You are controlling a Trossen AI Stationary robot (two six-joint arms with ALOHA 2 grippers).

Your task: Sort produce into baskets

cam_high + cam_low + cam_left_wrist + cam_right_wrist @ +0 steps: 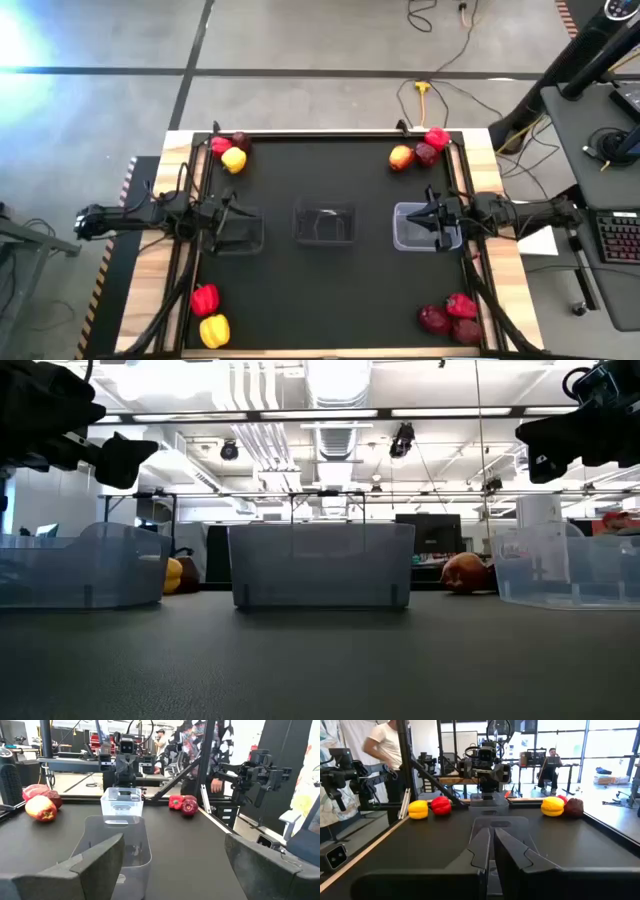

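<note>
3 see-through baskets sit in a row across the middle of the black desk (330,290): the left basket (238,232), the middle basket (324,224) and the right basket (418,227). All 3 look empty.

Produce lies in 4 small groups at the desk's corners. At the far left corner are a red pepper (220,146), a yellow pepper (234,160) and a dark apple (241,141), touching one another. At the far right corner an orange-red fruit (401,157) sits just beside a maroon apple (426,154) and a red pepper (437,137). At the near left corner a red pepper (205,298) lies just beside a yellow pepper (214,330). At the near right corner are red and maroon fruits (448,314), bunched together.

The left tool (227,218) hangs above the left basket with its fingers spread wide and nothing between them. The right tool (436,219) hangs above the right basket with its fingers closed together, holding nothing.

In the room beyond the desk, people (210,750) stand and sit among other equipment.
</note>
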